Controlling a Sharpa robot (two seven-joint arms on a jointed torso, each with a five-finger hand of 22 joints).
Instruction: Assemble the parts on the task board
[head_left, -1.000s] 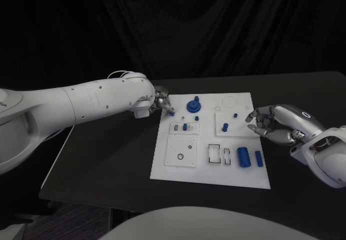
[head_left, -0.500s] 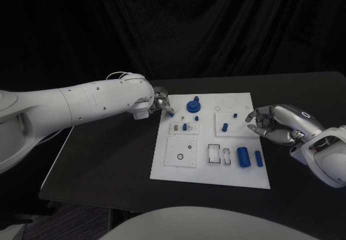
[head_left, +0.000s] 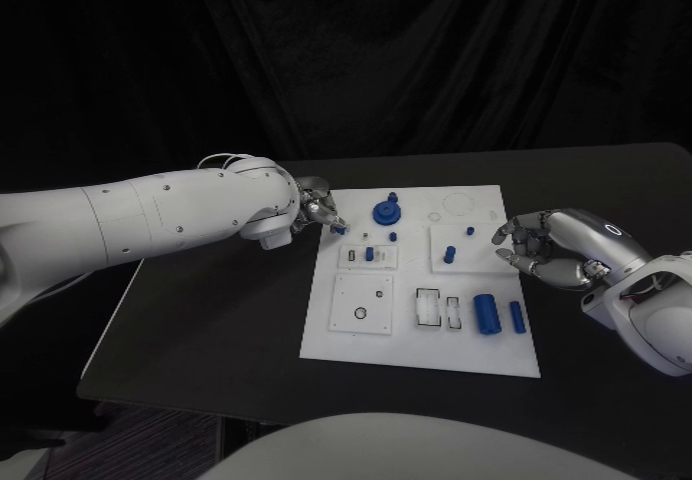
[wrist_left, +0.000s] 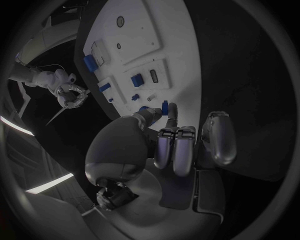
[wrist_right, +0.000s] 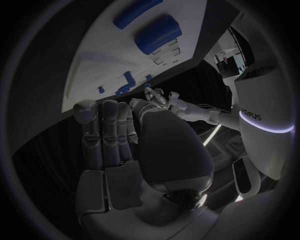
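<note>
The left hand (head_left: 320, 208) is sitting at the upper left corner of the white task board (head_left: 411, 335), a little left of the frame's centre, and is pinching a small blue part (head_left: 339, 228) between its fingertips just over the board's left edge; the left wrist view shows the same blue piece (wrist_left: 165, 106) clamped at the fingertips. The right hand (head_left: 548, 247) is hovering at the board's right edge, right of centre, with fingers curled inward and holding nothing. On the board, a blue gear-like part (head_left: 387, 212) is standing near the top, a blue peg (head_left: 450, 254) is standing in the middle right, and two blue cylinders (head_left: 488, 313) are lying at lower right.
</note>
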